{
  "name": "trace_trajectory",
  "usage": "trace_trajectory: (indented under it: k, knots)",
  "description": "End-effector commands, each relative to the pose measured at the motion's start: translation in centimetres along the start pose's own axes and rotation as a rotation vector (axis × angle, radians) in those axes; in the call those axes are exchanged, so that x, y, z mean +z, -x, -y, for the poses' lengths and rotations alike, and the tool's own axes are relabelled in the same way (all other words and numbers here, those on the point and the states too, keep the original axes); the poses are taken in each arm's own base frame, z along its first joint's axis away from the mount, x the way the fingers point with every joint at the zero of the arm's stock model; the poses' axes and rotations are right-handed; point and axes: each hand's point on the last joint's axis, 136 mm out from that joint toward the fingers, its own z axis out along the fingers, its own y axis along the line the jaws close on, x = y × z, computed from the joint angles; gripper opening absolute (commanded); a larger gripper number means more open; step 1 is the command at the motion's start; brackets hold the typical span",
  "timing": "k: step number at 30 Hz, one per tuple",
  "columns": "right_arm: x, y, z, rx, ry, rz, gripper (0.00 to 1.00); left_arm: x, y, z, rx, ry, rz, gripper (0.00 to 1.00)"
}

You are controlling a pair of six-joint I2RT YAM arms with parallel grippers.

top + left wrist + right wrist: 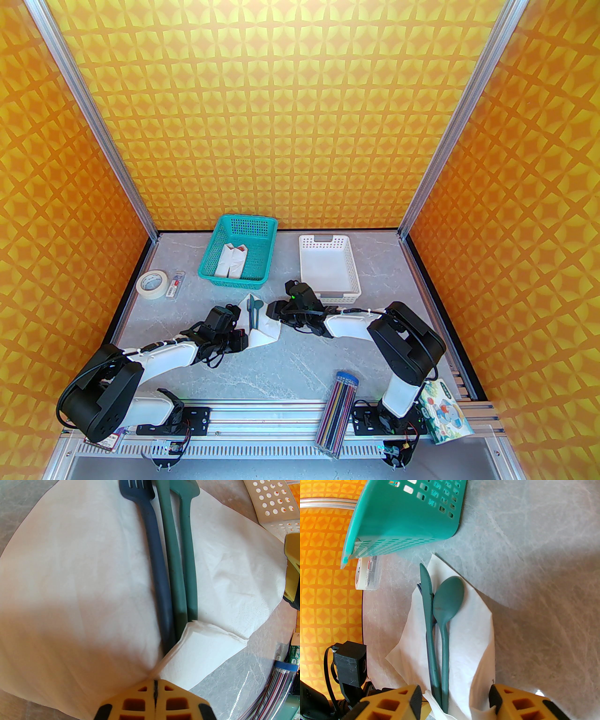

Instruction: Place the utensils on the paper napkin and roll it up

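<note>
Left gripper (154, 691): the yellow fingers are pressed together with no gap. The paper napkin (70, 585) gathers to a point exactly at the tips, so it seems to be pinched there, though the contact itself is hard to see.
Right gripper (454, 700): the fingers stand well apart and grip nothing. The near end of the napkin and the handle ends lie between them.
Paper napkin: it lies on the grey table (290, 365) between the two grippers, just in front of the teal basket (246, 219). The side toward the left arm is lifted in a large puffed fold. One corner is folded over the handle ends.
Fork (150, 538): it lies on the napkin at the left of the group and looks darker than the other two pieces. In the right wrist view it is mostly under the knife.
Knife (172, 550): it is in the middle, touching the fork and the spoon along the handles.
Spoon (187, 538): it is at the right of the group, with its round bowl pointing toward the teal basket.
Teal basket: white napkin bundles with red tips (232, 258) lie inside it.
White basket (323, 236): it stands to the right of the teal one.
Tape roll (152, 283): it is at the left side of the table, well apart from the napkin.
Pencil case (340, 412): it is clear, with coloured pencils inside, and lies at the near edge.
</note>
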Motion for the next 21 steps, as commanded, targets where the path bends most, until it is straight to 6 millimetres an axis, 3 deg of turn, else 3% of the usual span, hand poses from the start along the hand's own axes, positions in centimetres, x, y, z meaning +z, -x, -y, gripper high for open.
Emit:
trace_trajectory:
  k: [1,11,21]
  knots:
    - [-0.3,1.3,-1.5,-0.024,0.044,0.033,0.52,0.1,-2.1,-2.2,-0.008,0.092,-0.071,0.00]
    - [-1.2,0.8,0.4,-0.044,-0.080,0.012,0.37,0.2,-2.1,-2.3,-0.011,0.098,-0.070,0.00]
    - [-1.3,1.3,-2.4,-0.037,0.039,0.013,0.36,0.2,-2.0,-2.1,-0.008,0.096,-0.068,0.00]
